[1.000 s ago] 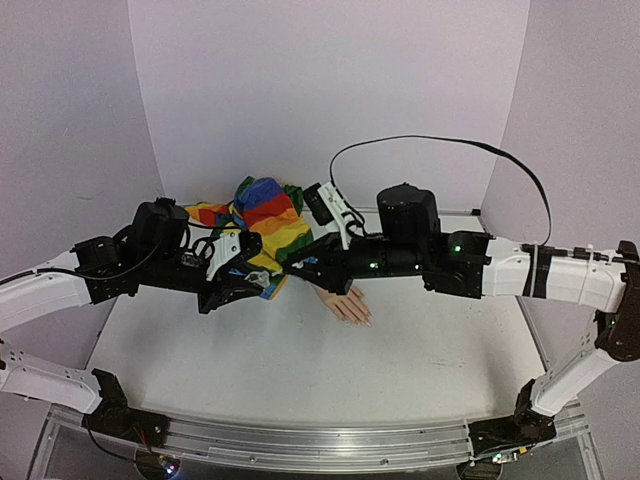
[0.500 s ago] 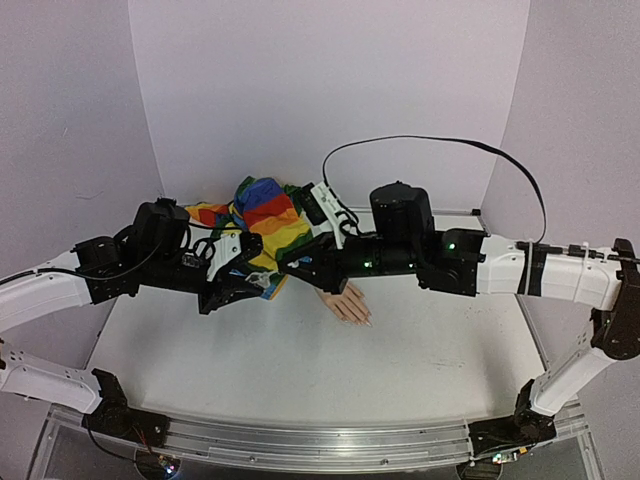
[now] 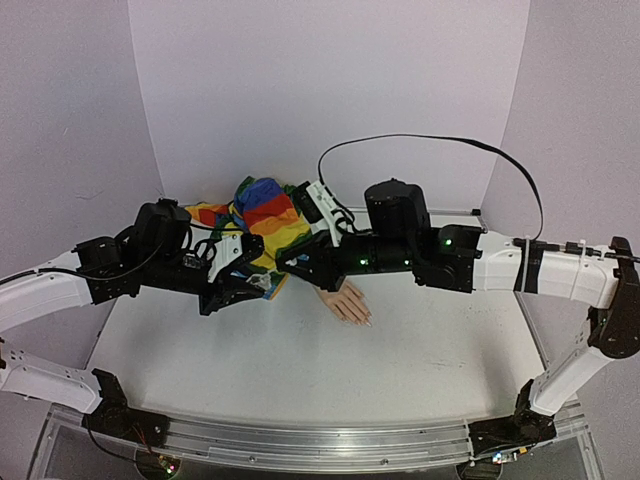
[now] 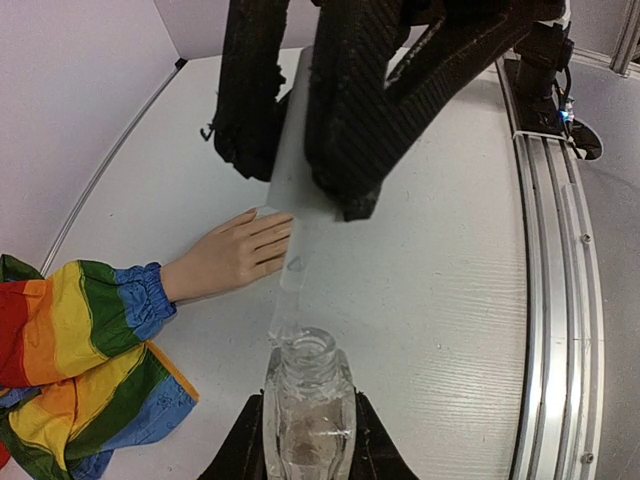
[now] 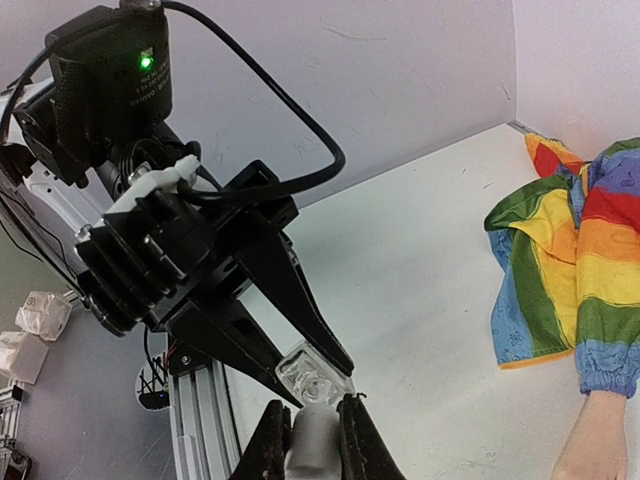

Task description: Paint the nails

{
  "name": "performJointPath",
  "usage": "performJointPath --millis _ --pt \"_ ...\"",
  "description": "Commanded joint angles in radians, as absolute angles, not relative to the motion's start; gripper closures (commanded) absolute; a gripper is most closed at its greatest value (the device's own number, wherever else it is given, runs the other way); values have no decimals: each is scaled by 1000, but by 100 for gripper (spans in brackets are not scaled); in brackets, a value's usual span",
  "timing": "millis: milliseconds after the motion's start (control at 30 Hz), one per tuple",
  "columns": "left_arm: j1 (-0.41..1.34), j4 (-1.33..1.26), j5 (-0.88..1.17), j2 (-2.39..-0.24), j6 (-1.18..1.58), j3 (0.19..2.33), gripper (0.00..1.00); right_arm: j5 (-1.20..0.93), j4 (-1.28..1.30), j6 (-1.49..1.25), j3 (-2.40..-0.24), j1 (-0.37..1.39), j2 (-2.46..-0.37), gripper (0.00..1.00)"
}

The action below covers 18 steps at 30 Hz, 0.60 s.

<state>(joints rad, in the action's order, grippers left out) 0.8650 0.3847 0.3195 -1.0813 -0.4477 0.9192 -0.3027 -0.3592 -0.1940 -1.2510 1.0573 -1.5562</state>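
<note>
The peach mannequin hand (image 3: 347,302) lies palm down on the table, its rainbow sleeve (image 3: 265,215) behind it. Its pale nails (image 4: 283,226) point right in the left wrist view, partly behind the cap. My left gripper (image 4: 305,410) is shut on a small clear bottle (image 4: 306,395) with an open neck, held above the table left of the hand (image 3: 262,283). My right gripper (image 5: 315,410) is shut on the white cap (image 5: 314,442). The cap's brush stem (image 4: 296,260) reaches down to the bottle's mouth. The bottle (image 5: 312,372) shows just beyond the cap in the right wrist view.
The white table (image 3: 300,380) has a metal rail (image 3: 300,445) along its near edge. White walls close in the back and both sides. A black cable (image 3: 430,140) arcs over the right arm. The sleeve (image 5: 570,260) spreads at the back left of the mannequin hand.
My right arm has shifted a little to the left, bringing the cap closer to the bottle in my left gripper. The left arm and the mannequin hand have not moved.
</note>
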Motion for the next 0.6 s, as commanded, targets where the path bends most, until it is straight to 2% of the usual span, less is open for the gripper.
performJointPath --millis 0,567 --pt "870 339 336 -1072 -459 920 100 -296 -375 -181 -1289 1063 -1554 100" --pt "871 339 334 -1076 -461 920 100 -325 -362 -184 -1286 1063 -1569 100"
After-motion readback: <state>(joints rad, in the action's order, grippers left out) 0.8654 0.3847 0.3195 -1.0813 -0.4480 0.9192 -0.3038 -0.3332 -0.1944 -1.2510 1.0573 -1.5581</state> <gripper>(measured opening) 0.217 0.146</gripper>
